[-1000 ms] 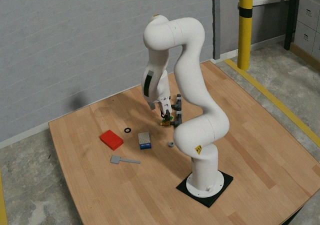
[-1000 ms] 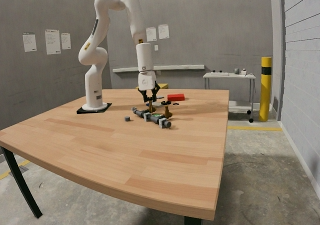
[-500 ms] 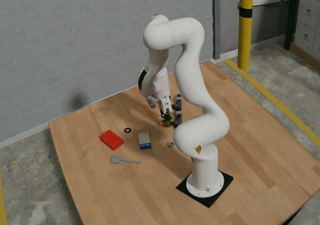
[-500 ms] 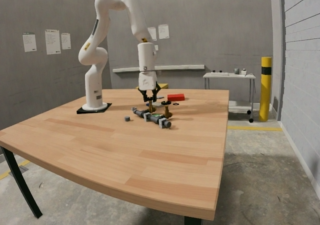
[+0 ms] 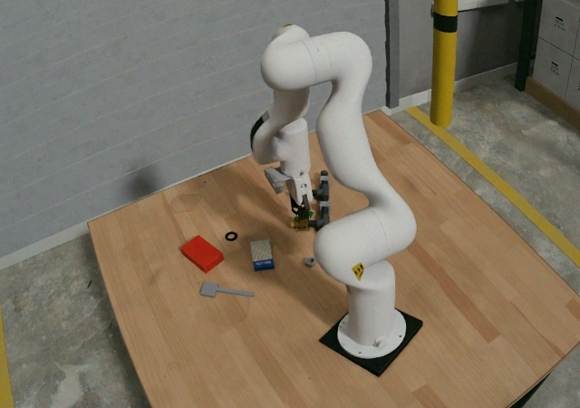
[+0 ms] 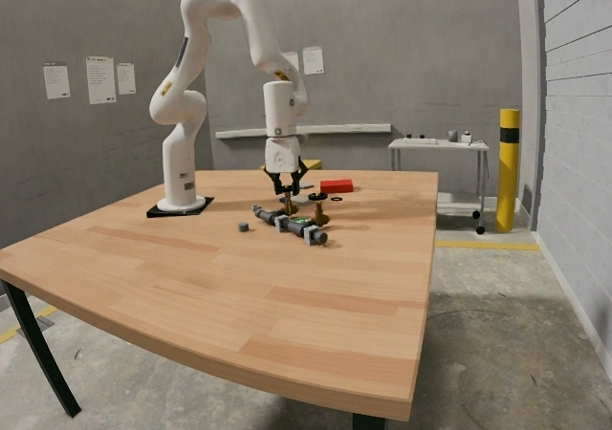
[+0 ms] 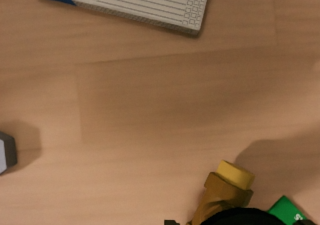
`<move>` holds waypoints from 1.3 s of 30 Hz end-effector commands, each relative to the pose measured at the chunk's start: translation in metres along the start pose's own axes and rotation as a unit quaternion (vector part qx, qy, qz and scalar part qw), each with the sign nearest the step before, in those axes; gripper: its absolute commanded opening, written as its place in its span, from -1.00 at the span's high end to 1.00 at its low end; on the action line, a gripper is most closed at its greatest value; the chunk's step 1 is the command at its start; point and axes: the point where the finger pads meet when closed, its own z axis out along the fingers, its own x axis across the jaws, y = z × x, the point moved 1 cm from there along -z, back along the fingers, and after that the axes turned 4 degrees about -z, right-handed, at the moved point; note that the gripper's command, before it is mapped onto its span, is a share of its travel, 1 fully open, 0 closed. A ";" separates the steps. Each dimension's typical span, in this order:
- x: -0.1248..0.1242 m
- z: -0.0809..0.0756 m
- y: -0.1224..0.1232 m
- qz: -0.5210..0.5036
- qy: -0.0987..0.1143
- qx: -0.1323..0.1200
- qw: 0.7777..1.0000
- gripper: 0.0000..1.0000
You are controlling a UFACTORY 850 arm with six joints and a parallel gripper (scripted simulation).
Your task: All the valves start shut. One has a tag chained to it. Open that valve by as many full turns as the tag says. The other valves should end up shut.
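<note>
A grey pipe (image 6: 289, 224) with two brass valves lies mid-table. My gripper (image 6: 285, 188) points straight down and is shut on the black handwheel of the valve (image 6: 288, 204) nearer the arm's base. In the wrist view that handwheel (image 7: 245, 218) fills the bottom edge above the brass valve body (image 7: 222, 194). A corner of the green tag (image 7: 290, 212) shows beside it, with its number hidden. The tag also shows in the top view (image 5: 307, 214) under the gripper (image 5: 303, 205). The second valve (image 6: 319, 206), with a free black handwheel, stands to the right.
A blue and grey box (image 5: 261, 255), a red block (image 5: 201, 252), a black ring (image 5: 230, 236), a grey paddle-shaped tool (image 5: 225, 290) and a small grey cylinder (image 5: 309, 261) lie on the table near the pipe. The arm's base (image 5: 372, 333) stands to the left of them.
</note>
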 end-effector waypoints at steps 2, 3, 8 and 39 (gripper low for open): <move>0.001 -0.001 0.001 -0.001 0.001 0.007 1.000 1.00; 0.001 -0.001 0.001 -0.001 0.001 0.007 1.000 -1.00; 0.001 -0.001 0.001 -0.001 0.001 0.007 1.000 -1.00; 0.001 -0.001 0.001 0.066 0.000 0.007 0.998 -1.00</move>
